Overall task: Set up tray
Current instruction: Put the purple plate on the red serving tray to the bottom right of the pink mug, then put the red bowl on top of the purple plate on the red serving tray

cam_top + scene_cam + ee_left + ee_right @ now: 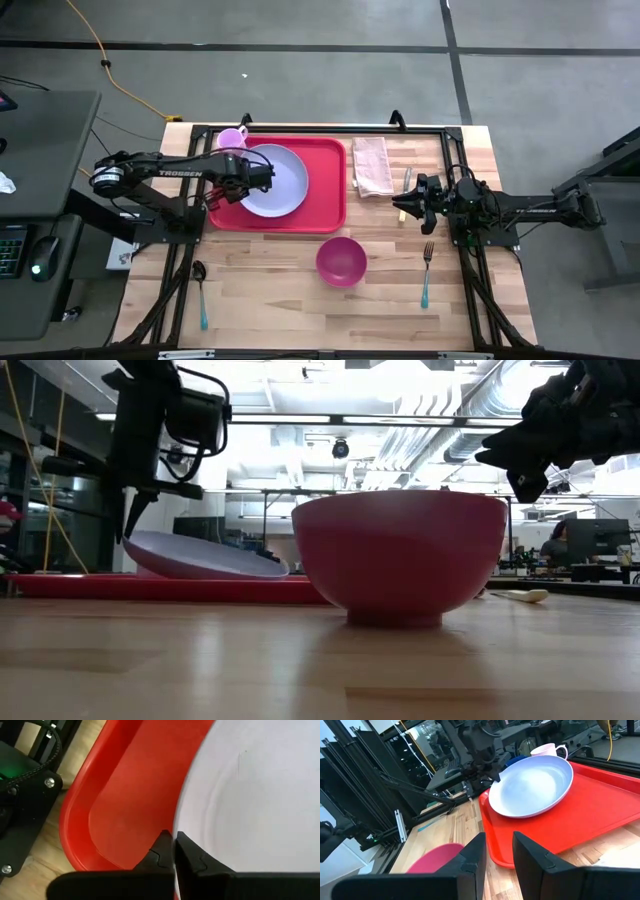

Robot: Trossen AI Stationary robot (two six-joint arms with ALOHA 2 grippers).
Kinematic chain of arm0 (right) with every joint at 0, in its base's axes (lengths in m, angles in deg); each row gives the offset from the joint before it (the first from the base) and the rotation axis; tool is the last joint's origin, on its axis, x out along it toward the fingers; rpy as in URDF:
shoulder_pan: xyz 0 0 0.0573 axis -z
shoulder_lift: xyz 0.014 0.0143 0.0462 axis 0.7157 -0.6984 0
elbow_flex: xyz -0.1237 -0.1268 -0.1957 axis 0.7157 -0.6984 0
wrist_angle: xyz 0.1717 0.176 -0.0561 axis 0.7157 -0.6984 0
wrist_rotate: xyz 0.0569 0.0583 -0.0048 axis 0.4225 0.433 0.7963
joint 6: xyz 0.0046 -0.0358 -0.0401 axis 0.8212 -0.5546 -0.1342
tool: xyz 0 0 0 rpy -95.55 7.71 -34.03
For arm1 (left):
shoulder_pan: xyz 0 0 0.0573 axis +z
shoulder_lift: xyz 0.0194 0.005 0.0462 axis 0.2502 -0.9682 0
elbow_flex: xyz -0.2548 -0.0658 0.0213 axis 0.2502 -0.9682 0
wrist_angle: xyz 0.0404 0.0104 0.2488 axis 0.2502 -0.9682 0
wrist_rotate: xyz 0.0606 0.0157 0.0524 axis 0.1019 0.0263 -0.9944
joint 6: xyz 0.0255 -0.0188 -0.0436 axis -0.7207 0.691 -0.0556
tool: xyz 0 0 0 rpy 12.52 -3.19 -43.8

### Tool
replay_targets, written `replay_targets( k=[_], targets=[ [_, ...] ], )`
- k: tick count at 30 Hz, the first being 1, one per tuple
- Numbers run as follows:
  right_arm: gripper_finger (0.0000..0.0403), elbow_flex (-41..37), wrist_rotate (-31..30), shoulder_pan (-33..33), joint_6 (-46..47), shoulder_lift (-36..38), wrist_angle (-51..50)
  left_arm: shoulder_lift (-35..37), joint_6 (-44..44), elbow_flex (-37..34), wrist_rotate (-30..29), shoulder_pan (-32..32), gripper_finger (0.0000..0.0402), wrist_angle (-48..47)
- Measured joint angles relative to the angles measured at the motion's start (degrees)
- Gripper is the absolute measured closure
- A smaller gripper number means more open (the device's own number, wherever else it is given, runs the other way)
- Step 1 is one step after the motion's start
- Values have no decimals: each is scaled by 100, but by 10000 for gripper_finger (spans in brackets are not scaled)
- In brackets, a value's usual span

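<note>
The red tray (326,205) lies at the table's far left-centre. On it sits the round lavender plate (280,180), tilted in the low view: its left rim is raised and its right rim (278,570) rests on the tray (150,588). My left gripper (243,183) is at the plate's left rim and is shut on it. My right gripper (497,852) is open and hovers over the table's right part (410,197), touching nothing. It faces the tray (600,810) and the plate (532,787). My left gripper (174,842) pinches the lavender plate's left rim (182,827) between its two fingers. It comes from the table's left, slanting down. That rim (135,540) is lifted off the tray, the plate is tilted, and its opposite rim stays on the tray.
A magenta bowl (341,261) stands near of the tray. A pink cup (232,137) is at the tray's far left corner. A folded cloth (372,165) and a knife (405,190) lie right of the tray. A fork (427,270) lies near right, a spoon (200,290) near left.
</note>
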Motion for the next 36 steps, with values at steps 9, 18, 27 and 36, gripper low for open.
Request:
replay_targets(
  k=[9,18,27,36],
  targets=[
    [329,0,0,0,0,0,0,-196,-156,0,84,98,382,31],
    [329,0,0,0,0,0,0,-200,-176,-4,23,96,320,7],
    [329,0,0,0,0,0,0,-200,-174,-4,-12,96,288,26],
    [329,0,0,2,0,0,0,2,-237,160,-28,94,262,-17]
  ],
)
